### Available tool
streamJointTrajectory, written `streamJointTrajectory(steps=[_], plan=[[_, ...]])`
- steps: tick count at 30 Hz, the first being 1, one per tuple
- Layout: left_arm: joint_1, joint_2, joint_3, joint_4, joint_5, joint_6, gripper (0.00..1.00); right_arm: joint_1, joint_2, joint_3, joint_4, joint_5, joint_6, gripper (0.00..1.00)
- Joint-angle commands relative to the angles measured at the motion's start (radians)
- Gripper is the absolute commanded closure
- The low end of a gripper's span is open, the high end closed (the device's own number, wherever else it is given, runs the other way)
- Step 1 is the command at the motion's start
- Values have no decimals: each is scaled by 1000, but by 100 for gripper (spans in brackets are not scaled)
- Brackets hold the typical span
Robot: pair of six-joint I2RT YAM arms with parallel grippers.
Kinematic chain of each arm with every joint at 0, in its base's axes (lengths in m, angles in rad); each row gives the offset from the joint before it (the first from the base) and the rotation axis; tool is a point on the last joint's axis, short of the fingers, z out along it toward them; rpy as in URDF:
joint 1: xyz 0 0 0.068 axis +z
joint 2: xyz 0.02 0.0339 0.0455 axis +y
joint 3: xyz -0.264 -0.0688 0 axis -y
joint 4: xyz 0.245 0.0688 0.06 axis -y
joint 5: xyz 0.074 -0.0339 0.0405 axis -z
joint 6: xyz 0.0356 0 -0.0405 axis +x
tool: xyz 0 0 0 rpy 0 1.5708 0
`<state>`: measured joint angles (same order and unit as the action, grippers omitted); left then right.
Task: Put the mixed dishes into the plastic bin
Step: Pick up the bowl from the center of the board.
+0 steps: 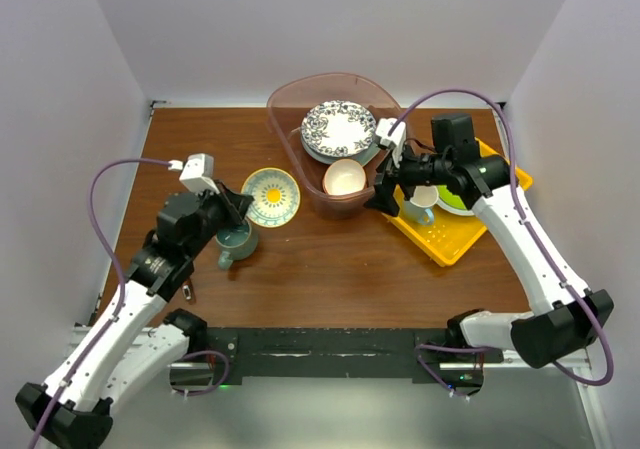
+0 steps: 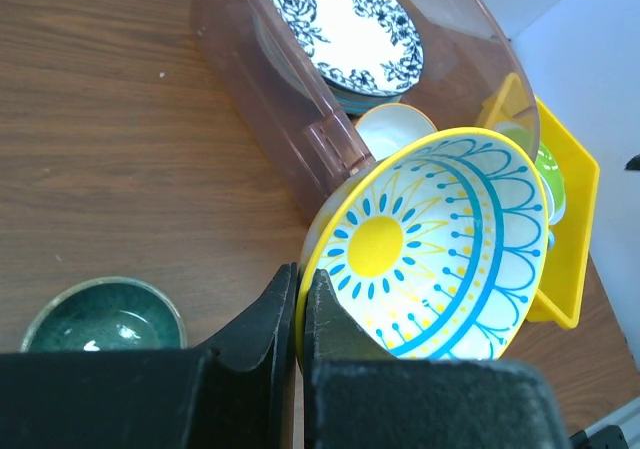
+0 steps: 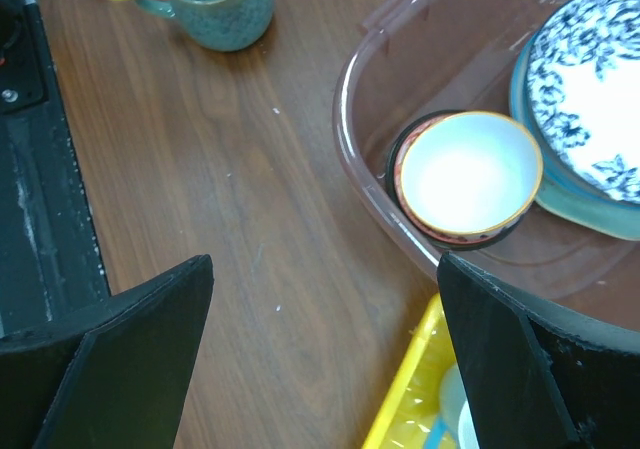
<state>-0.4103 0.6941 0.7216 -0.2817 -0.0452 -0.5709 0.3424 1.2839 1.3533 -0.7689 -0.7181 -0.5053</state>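
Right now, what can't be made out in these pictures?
Top view: yellow tray's contents, partly under the right arm.
Left wrist: yellow tray, mostly behind the plate in the left gripper.
Right wrist: teal mug, cut by the top edge; dishes under the floral plate.

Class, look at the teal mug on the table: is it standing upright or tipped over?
Upright. The teal mug stands on its base on the wooden table, its open mouth facing up.
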Motion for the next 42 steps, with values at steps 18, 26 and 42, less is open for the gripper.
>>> streamJointTrajectory(steps=[18, 26, 42], plan=[[-478, 312, 280, 105, -522, -80, 100, 47, -40, 144, 40, 137, 345, 2], [-593, 451, 395, 69, -666, -136, 100, 128, -70, 53, 187, 262, 498, 2], [-683, 588, 559, -79, -851, -305, 100, 264, 19, 29, 281, 663, 450, 88]])
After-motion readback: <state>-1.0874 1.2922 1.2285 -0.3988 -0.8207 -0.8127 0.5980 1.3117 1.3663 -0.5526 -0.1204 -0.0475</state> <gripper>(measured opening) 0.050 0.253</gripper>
